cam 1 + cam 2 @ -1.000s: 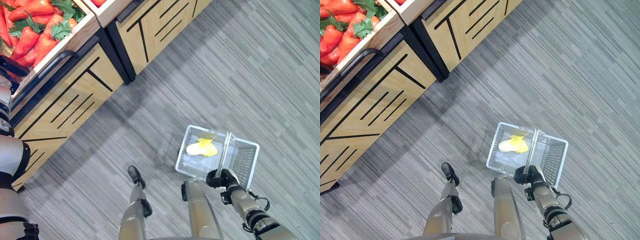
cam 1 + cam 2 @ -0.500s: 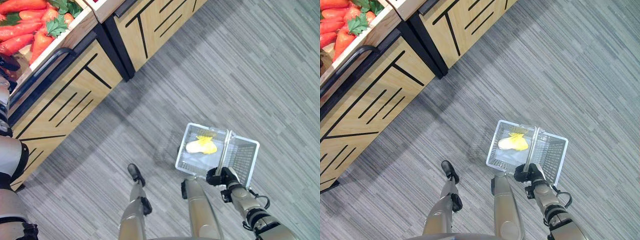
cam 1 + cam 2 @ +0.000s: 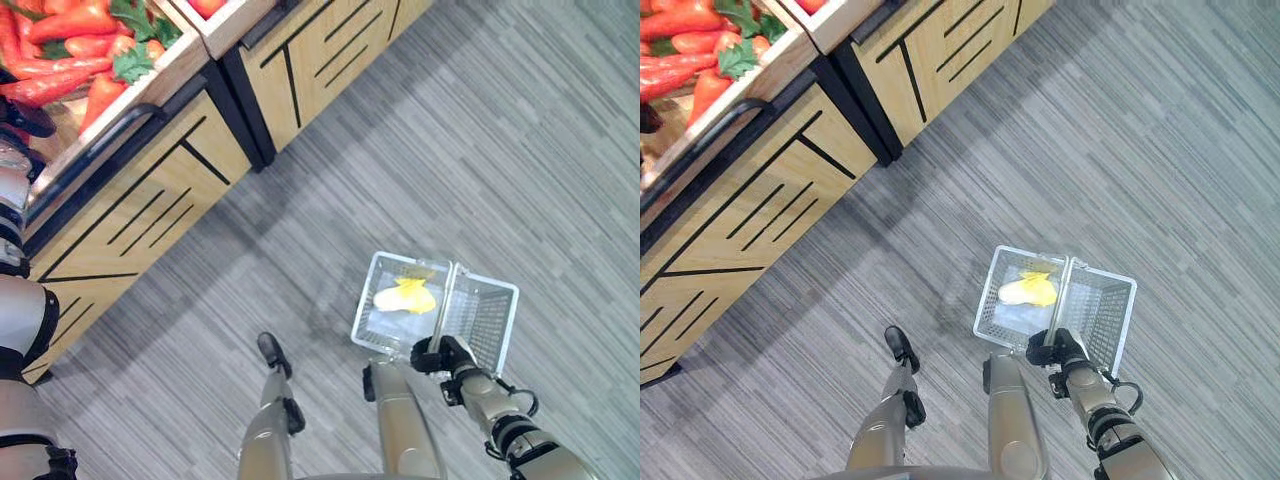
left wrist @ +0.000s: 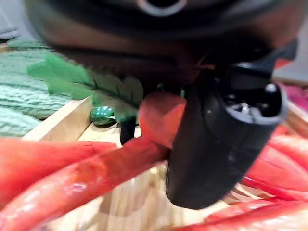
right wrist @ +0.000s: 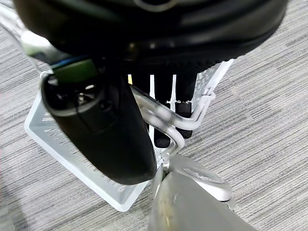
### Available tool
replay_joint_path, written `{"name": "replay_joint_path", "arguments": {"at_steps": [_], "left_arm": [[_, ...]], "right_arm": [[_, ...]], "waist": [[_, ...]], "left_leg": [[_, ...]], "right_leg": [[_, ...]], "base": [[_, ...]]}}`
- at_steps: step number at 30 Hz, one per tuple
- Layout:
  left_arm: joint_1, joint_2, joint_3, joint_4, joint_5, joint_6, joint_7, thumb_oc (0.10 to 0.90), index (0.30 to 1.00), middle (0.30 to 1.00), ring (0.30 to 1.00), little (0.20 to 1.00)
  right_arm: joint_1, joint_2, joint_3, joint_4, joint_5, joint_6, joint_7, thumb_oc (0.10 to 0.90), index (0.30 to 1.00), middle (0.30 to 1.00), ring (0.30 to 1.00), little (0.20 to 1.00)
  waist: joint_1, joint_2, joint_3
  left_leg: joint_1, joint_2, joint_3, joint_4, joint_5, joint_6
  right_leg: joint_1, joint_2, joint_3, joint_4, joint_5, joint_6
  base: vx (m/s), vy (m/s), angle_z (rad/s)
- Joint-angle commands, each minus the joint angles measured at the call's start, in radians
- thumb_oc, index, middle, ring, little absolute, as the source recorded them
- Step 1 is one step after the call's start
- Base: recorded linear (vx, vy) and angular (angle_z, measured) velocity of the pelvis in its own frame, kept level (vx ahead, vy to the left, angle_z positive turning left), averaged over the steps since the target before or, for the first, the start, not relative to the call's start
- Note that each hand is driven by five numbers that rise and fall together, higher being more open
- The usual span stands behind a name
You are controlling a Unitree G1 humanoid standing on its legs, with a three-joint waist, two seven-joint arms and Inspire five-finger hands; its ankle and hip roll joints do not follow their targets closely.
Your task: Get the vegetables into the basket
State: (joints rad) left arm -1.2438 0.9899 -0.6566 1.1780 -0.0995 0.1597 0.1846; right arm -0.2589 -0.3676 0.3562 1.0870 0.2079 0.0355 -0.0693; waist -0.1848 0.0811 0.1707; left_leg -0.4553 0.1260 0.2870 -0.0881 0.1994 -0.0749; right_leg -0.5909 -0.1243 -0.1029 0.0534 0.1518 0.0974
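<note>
Head views: right hand [image 3: 440, 355] clamped on basket [image 3: 489, 318] handle, yellow vegetable [image 3: 404, 296] inside. Left wrist: left hand [image 4: 221, 139] wrapped round carrot [image 4: 82, 178] in crate [image 4: 57, 120]. Carrot not yet transferred.

Head stereo downward, sharing basket [image 3: 480, 310]; wrist views close.

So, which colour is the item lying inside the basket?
Yellow: the item in the white basket shows best in the left eye view.
</note>
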Motion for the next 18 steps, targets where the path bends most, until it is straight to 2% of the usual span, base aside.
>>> {"name": "replay_joint_path", "arguments": {"at_steps": [1, 7, 13, 18], "left_arm": [[-0.064, 0.084, 0.054, 0.042, 0.030, -0.008, 0.047, 0.400, 0.300, 0.300, 0.300, 0.300], [-0.028, 0.094, 0.048, 0.019, 0.076, -0.015, 0.024, 0.400, 0.300, 0.300, 0.300, 0.300], [0.021, 0.096, 0.052, -0.003, 0.109, -0.022, 0.002, 0.400, 0.300, 0.300, 0.300, 0.300], [0.131, 0.084, 0.086, -0.084, 0.128, -0.037, -0.022, 0.400, 0.300, 0.300, 0.300, 0.300]], "right_arm": [[0.144, -0.030, 0.051, 0.071, -0.045, 0.052, 0.031, 0.400, 0.300, 0.300, 0.300, 0.300], [0.165, -0.029, 0.048, 0.096, -0.084, 0.063, 0.049, 0.400, 0.300, 0.300, 0.300, 0.300], [0.186, -0.017, 0.056, 0.126, -0.133, 0.069, 0.065, 0.400, 0.300, 0.300, 0.300, 0.300], [0.194, -0.014, 0.063, 0.157, -0.200, 0.077, 0.078, 0.400, 0.300, 0.300, 0.300, 0.300]], "waist": [[0.013, -0.015, -0.018], [0.027, -0.028, -0.043], [0.037, -0.038, -0.080], [0.052, -0.051, -0.126]], "left_leg": [[0.098, -0.016, -0.073, 0.001, -0.091, -0.066], [0.225, -0.017, -0.069, 0.001, -0.114, -0.058], [0.294, -0.021, -0.066, 0.001, -0.129, -0.051], [0.367, -0.031, -0.069, 0.001, -0.147, -0.041]], "right_leg": [[0.073, 0.018, -0.050, -0.141, 0.124, 0.066], [0.208, 0.022, -0.053, -0.141, 0.082, 0.066], [0.272, 0.025, -0.057, -0.141, 0.058, 0.067], [0.347, 0.026, -0.065, -0.141, 0.039, 0.071]], "base": [[0.06, -0.005, 0.12], [0.05, 0.004, 0.06], [0.02, 0.008, 0.02], [0.04, 0.013, 0.03]]}}
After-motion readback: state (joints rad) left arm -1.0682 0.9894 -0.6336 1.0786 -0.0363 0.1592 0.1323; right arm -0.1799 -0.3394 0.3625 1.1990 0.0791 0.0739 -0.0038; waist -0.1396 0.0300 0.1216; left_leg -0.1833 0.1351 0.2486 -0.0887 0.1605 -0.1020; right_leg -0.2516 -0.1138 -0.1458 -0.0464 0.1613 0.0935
